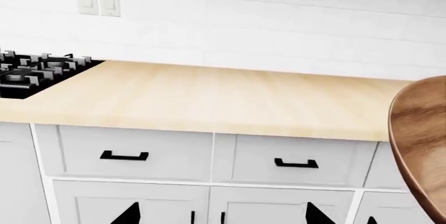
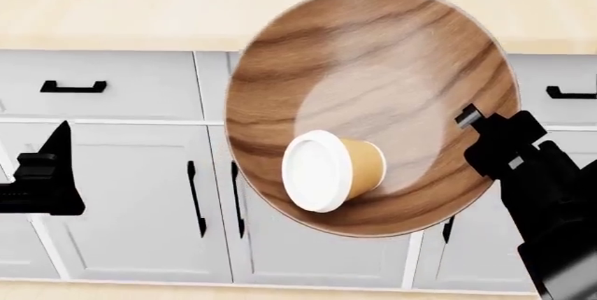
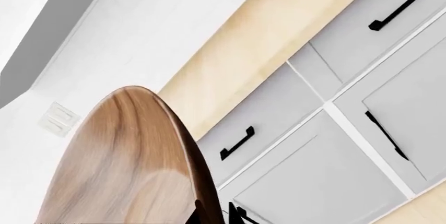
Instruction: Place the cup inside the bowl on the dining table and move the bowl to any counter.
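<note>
Right gripper (image 2: pixel 477 124): pinching the bowl's rim at about 3 o'clock on the bowl.
Left gripper (image 2: pixel 56 147): off at 9 o'clock, touching nothing, fingers spread.
Bowl (image 2: pixel 373 83): held up in front of the grey drawers (image 2: pixel 103 87).
Cup (image 2: pixel 334 170): on its side in the bowl, near 6 o'clock.
Counter (image 1: pixel 209 96): past the bowl, at 12 o'clock.

Bright, even light, sharp renders; soft glare inside the bowl (image 2: pixel 373 83).
</note>
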### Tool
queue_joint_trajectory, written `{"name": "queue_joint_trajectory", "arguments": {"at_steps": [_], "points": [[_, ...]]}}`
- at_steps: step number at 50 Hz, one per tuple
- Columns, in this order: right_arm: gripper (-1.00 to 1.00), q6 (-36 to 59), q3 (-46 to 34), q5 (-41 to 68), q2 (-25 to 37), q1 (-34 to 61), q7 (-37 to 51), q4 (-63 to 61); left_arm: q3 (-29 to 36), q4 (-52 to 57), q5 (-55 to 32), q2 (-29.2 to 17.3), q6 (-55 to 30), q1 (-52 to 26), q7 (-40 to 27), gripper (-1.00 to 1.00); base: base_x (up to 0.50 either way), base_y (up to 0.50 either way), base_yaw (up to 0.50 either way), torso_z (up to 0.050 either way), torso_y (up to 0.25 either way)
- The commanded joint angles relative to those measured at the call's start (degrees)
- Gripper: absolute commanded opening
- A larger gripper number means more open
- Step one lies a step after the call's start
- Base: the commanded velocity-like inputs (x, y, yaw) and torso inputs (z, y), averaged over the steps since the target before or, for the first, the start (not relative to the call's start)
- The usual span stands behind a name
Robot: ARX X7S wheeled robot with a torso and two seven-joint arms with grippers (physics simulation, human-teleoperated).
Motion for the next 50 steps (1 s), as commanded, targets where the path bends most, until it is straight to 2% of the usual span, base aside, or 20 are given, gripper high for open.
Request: {"name": "queue_joint_trajectory", "arguments": {"at_steps": [1,14,50], "points": [[-1.00,-0.72,0.32,0.38,-0.19,0.34,-0.90,-0.25,-0.08,-0.09,0.76,-0.13,1.12,0.18,0.23,1.00,0.50,0.00,0.00,0.000,0.000],[-1.00,-1.56,0.25,-0.22,-0.16,-0.83,-1.31,-0.13,1.80,-0.65,2.09,0.82,1.81,-0.09,-0.17,1.00,0.50,0.00,0.00,0.000,0.002],[-1.00,-1.81,-0.92,-0.07,0.39,-0.52,-0.94,-0.21,1.64,-0.68,1.50,0.15,2.88,0.56,0.00,1.00,0.50,0.00,0.00,0.000,0.001]]}}
